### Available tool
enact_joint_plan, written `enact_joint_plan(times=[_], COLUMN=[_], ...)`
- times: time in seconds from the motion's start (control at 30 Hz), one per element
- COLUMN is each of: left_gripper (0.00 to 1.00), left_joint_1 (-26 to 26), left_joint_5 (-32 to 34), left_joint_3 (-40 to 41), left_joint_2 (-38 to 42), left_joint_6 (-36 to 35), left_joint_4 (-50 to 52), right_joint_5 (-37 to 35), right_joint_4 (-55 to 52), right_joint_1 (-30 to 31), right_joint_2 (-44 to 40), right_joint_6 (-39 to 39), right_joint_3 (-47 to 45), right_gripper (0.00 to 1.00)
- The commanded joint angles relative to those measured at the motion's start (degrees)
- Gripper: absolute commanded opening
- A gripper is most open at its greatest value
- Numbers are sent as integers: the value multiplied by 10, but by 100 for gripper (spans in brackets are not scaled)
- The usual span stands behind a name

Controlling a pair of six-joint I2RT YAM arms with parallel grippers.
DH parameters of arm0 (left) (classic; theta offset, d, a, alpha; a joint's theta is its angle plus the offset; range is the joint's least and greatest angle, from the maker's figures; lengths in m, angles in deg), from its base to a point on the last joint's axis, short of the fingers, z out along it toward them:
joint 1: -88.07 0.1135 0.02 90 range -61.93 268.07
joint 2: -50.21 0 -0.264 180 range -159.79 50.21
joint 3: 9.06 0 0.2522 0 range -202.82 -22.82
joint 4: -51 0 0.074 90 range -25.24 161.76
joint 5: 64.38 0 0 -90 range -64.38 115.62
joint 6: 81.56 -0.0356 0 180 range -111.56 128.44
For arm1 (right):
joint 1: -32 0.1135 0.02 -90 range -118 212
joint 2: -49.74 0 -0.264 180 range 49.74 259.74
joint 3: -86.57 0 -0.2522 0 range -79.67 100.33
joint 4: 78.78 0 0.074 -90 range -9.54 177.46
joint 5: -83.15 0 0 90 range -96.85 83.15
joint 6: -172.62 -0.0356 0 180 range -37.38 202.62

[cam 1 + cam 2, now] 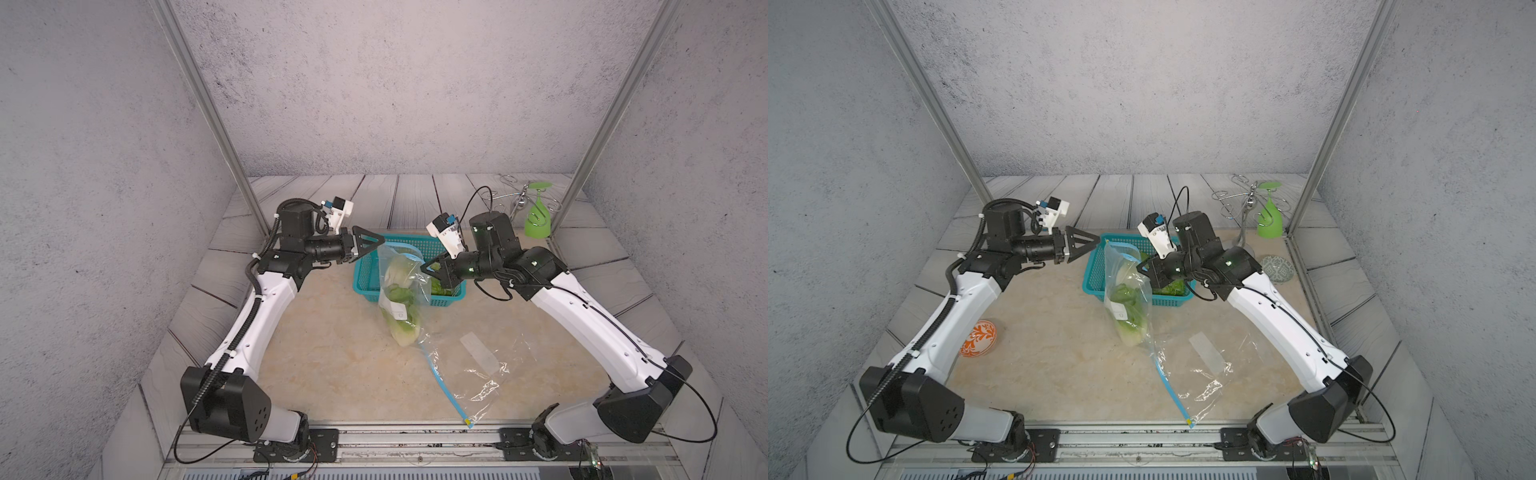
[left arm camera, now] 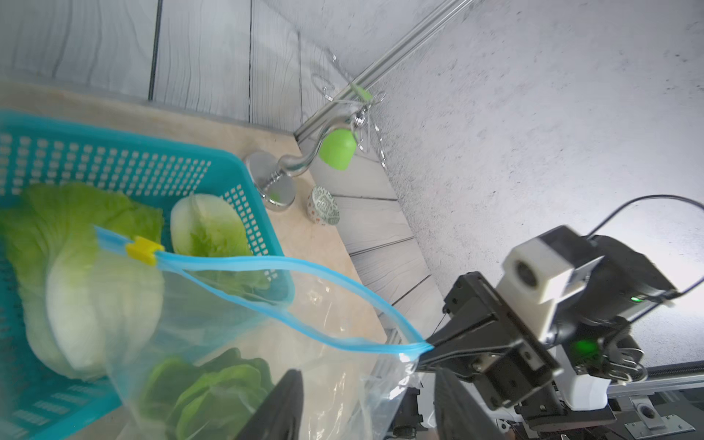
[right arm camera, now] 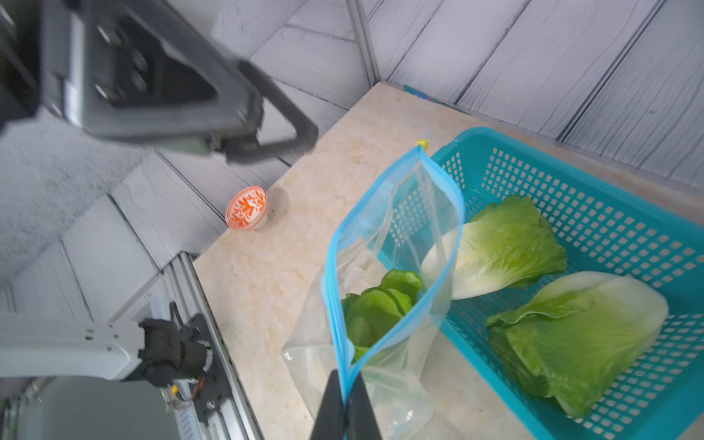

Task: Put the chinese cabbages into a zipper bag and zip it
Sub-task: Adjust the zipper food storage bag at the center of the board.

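zipper bag [image 1: 400,291] rim pinched by right tool [image 3: 346,404]

Grey speckled walls [image 1: 395,83]; grey plank floor [image 1: 415,199]; beige marble tabletop [image 1: 332,365].

Left pincer [image 3: 304,133] blurred in right wrist view, teal basket [image 3: 594,198] cut by frame edges

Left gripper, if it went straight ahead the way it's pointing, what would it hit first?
Probably the clear plastic zipper bag, near its blue zip rim, just ahead of the open left gripper; the teal mesh basket lies beyond it.
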Motion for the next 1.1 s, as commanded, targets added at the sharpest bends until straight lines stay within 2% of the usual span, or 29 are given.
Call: enact_joint_plan(times=[0.0,0.1,0.17,0.23,0.27,0.37,0.53,0.63,0.7,0.8,0.87,0.97,1.03,1.07], left_gripper=[61,65,63,61,61,61,61,66,67,66,66,65,61,56], left_joint_1=[23,37,36,35,33,27,18,11,7,-1,-8,-15,-16,-15], left_joint_5=[-16,43,60,74,83,90,72,54,37,-5,-24,-22,-26,-37], left_joint_3=[-27,40,111,165,177,169,125,108,103,105,137,174,165,154], left_joint_2=[15,39,29,15,7,-30,-107,-124,-137,-140,-119,-93,-99,-107], left_joint_6=[-34,-89,-50,4,7,-22,-49,-83,-75,-66,-69,-86,-86,-88], left_joint_4=[54,48,-46,-159,-192,-229,-254,-258,-283,-300,-333,-366,-365,-358], right_joint_5=[17,20,49,44,44,53,25,40,49,63,67,73,76,76], right_joint_4=[-82,-104,-82,-45,-29,-16,-19,-1,16,23,26,38,43,46], right_joint_1=[-14,-66,-113,-138,-150,-171,-206,-220,-222,-222,-222,-223,-223,-223], right_joint_2=[9,2,-13,-27,-28,-9,27,31,32,39,41,40,40,41], right_joint_6=[106,112,104,103,103,117,125,120,113,105,99,89,84,80], right_joint_3=[37,14,-26,-58,-69,-66,-57,-51,-50,-49,-49,-51,-48,-47], right_gripper=[0,0,0,0,0,0,0,0,0,0,0,0,0,0])
